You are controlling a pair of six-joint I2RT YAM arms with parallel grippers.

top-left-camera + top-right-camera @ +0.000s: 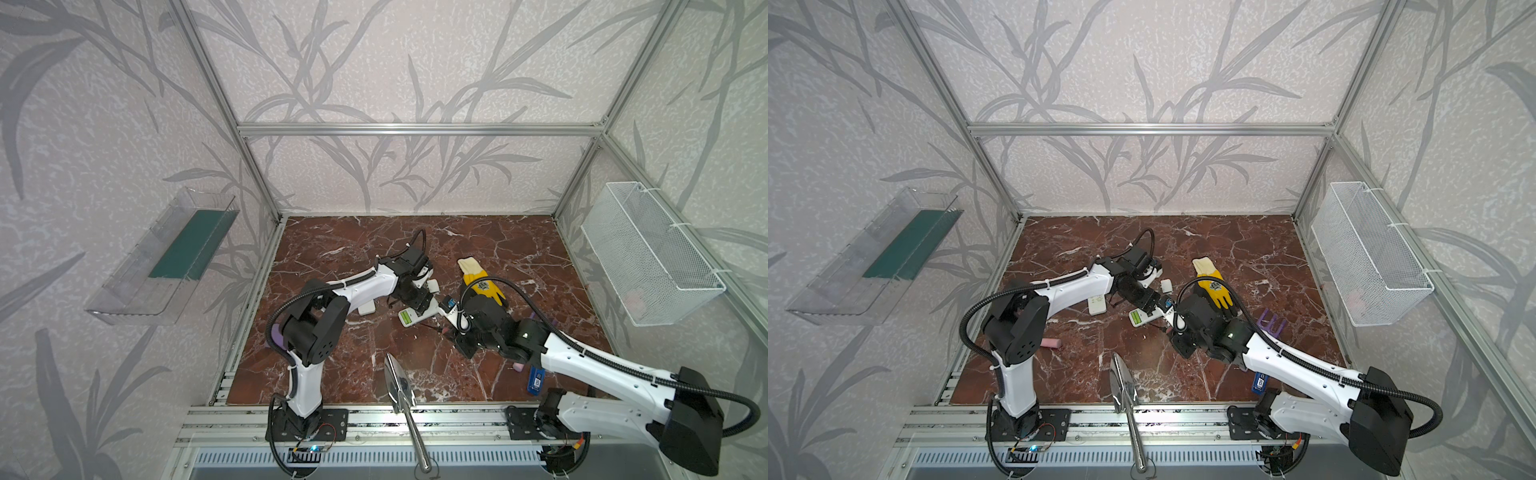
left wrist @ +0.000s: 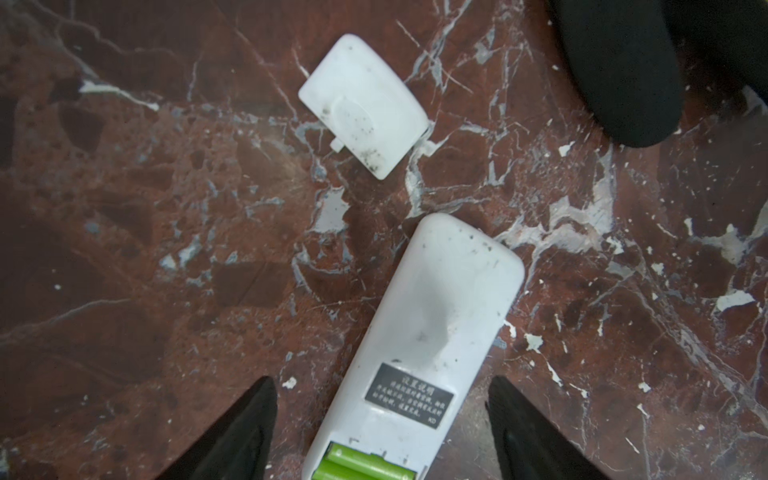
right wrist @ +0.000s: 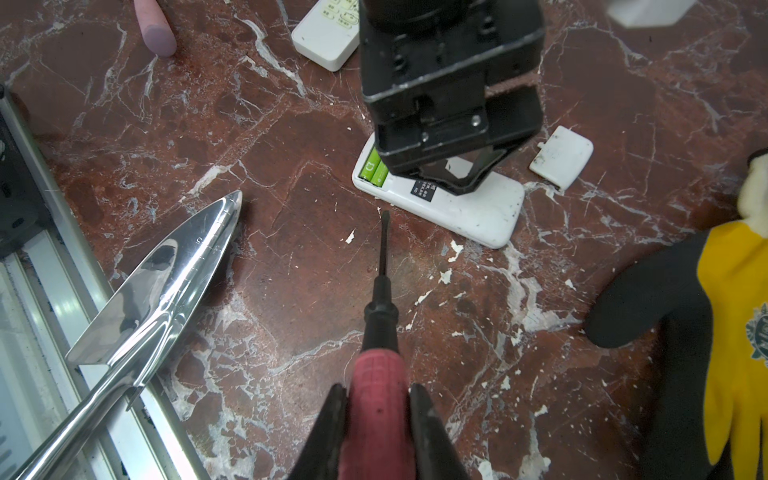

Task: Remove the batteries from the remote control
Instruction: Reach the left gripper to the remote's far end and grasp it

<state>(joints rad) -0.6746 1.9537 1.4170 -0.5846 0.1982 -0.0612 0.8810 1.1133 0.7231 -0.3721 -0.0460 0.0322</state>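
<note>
Marble table point(image 3: 291, 199) carries the remote point(image 2: 449, 291), batteries point(image 2: 365, 465) seated in its open bay. Left gripper point(image 2: 380, 386) straddles it, jaws spread; right gripper point(image 3: 377, 390) pinches the screwdriver point(image 3: 380, 291), tip near the remote's edge.

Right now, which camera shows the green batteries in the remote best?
The right wrist view: both batteries lie side by side in the open remote, one end under the left gripper. The left wrist view cuts them off at its edge; both top views show a small green patch.
</note>
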